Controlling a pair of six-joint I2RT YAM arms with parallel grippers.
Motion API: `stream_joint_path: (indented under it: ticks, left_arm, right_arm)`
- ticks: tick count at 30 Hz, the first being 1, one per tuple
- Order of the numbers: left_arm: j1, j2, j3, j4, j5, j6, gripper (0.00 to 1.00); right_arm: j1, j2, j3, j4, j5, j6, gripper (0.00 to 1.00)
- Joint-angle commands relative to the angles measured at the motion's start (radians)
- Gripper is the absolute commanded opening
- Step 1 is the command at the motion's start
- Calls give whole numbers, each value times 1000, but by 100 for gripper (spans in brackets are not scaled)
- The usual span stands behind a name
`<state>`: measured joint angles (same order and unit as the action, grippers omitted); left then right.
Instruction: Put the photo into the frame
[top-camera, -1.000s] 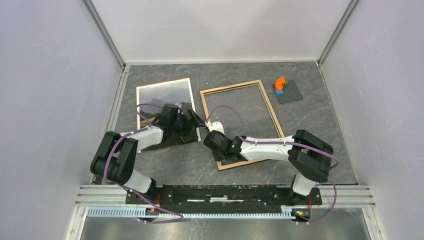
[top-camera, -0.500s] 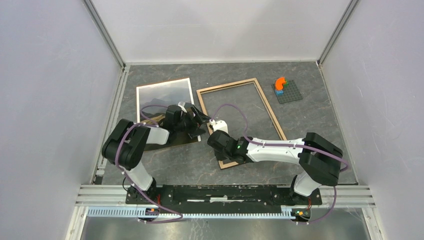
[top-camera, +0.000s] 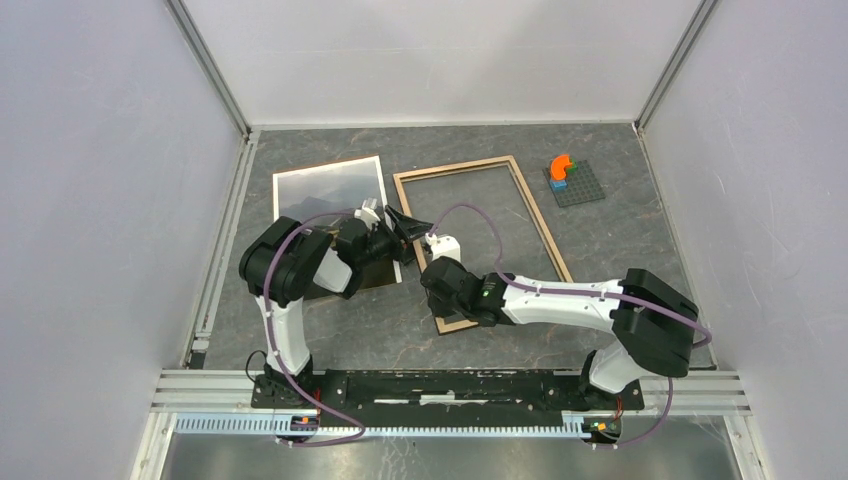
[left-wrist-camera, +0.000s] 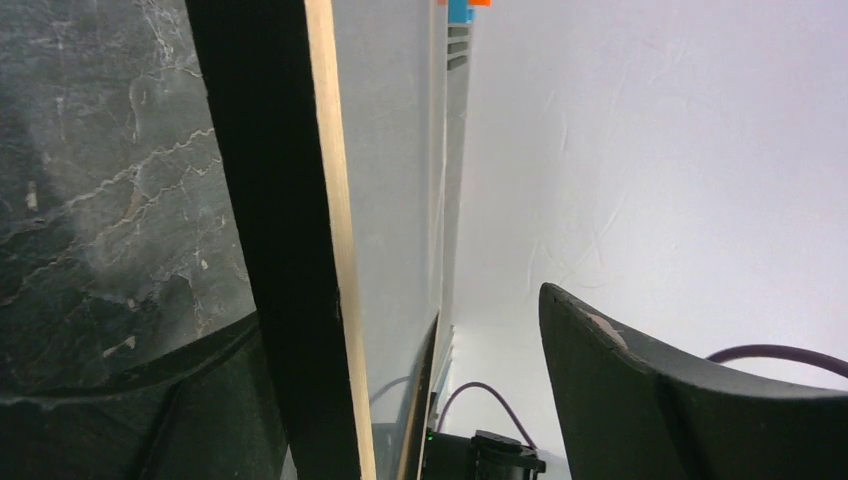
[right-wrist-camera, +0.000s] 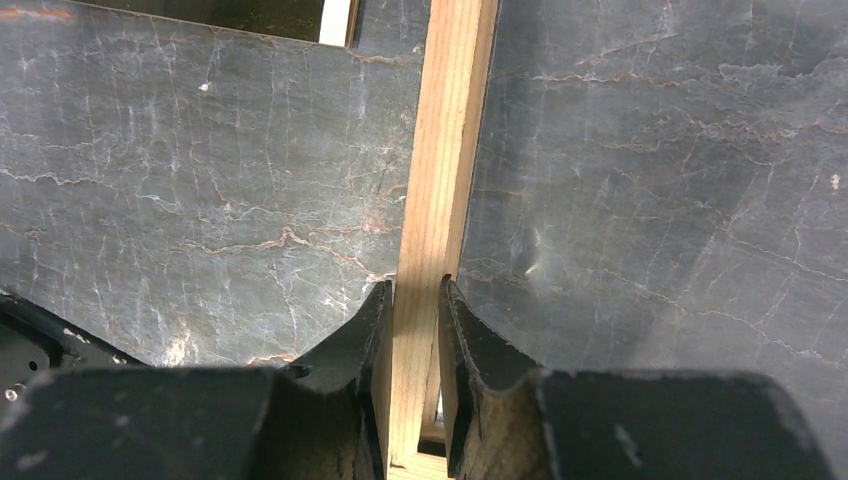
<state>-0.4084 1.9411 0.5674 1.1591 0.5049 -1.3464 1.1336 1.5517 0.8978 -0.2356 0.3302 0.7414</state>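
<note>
The photo (top-camera: 328, 188) lies flat at the left, its near end hidden under my left arm. The frame (top-camera: 530, 215), light wood side up, lies just to its right. My right gripper (right-wrist-camera: 415, 300) is shut on the frame's left rail (right-wrist-camera: 440, 150) close to the near-left corner (top-camera: 441, 318). My left gripper (top-camera: 404, 224) stands open astride the same rail further back. In the left wrist view the rim (left-wrist-camera: 290, 250) stands edge-on between the wide-apart fingers (left-wrist-camera: 640, 390), nearer the left one.
A small grey studded plate with an orange piece (top-camera: 572, 181) sits at the back right. Enclosure walls close in the left, back and right sides. Purple cables loop over both forearms above the frame's left half.
The frame has turned slightly. My left arm has folded back, bringing its gripper off the photo onto the frame's left rail. The right gripper has kept hold.
</note>
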Motion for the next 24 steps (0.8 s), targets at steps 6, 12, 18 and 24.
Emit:
stream_joint_path:
  ticks: [6, 12, 18, 24]
  left_arm:
    - [-3, 84, -28, 345, 52, -166, 84]
    - [3, 94, -14, 397, 82, -192, 76]
    - [18, 93, -6, 397, 108, -209, 77]
    - [50, 92, -9, 397, 150, -222, 76]
  right_arm:
    - [-22, -59, -36, 80, -7, -2, 8]
    - [-45, -62, -54, 105, -48, -20, 25]
    - [-59, -80, 66, -36, -60, -162, 76]
    - [-203, -255, 117, -175, -53, -358, 93]
